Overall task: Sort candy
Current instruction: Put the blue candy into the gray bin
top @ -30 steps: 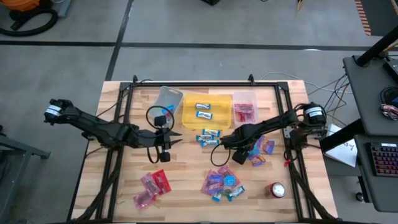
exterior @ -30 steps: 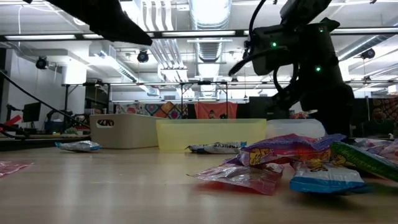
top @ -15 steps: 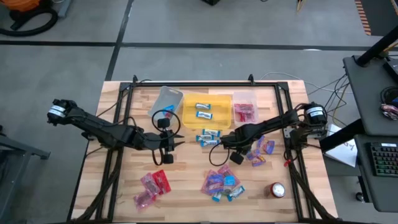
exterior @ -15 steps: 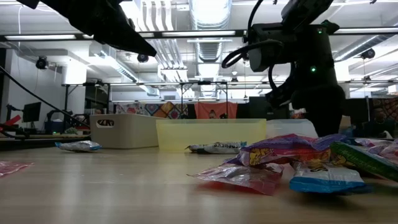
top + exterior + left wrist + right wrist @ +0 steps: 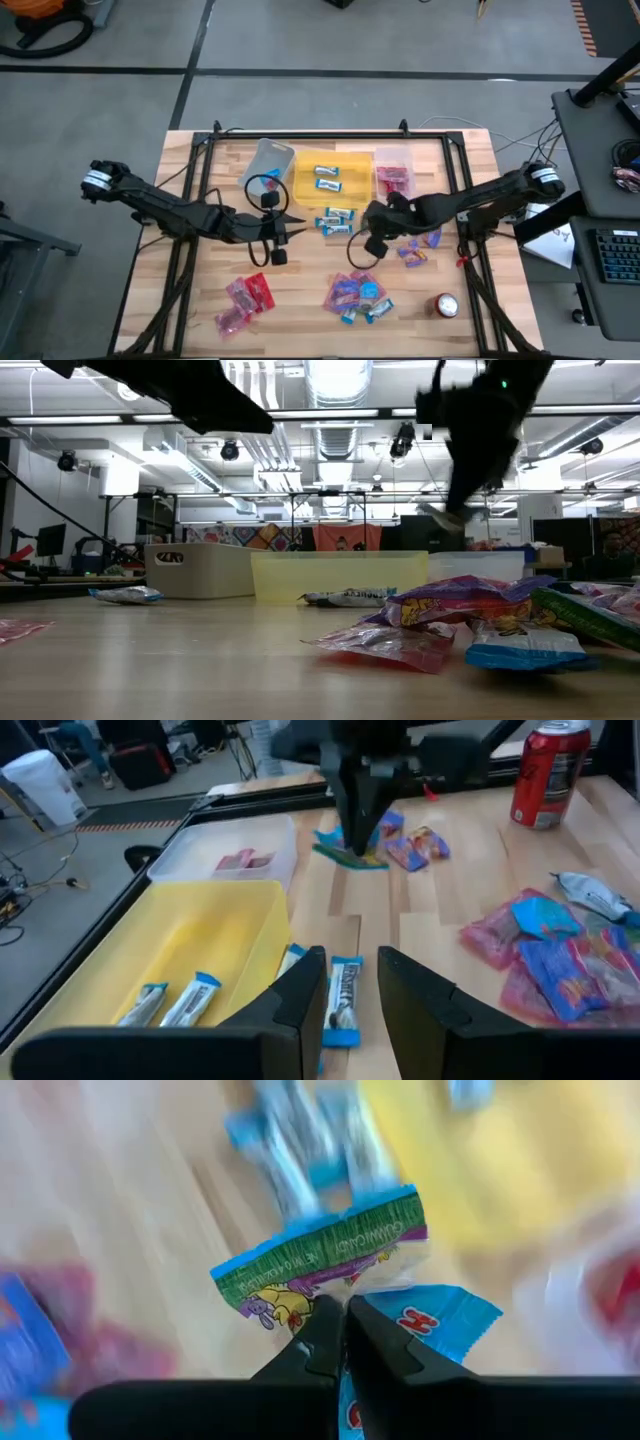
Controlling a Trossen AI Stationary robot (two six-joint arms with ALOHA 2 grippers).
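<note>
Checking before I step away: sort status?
Right tool shut on green-edged candy, lifted near the yellow bin. Left tool open, empty, hovering over blue-white candy. Nothing blocking.

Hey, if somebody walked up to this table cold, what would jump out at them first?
Probably the right pincer lifted over the middle of the table, shut on a green-edged candy. Next, the yellow tray at the back edge with blue-and-white bars in it, then the bright wrapper heap at the front edge and the red can beside it.
</note>
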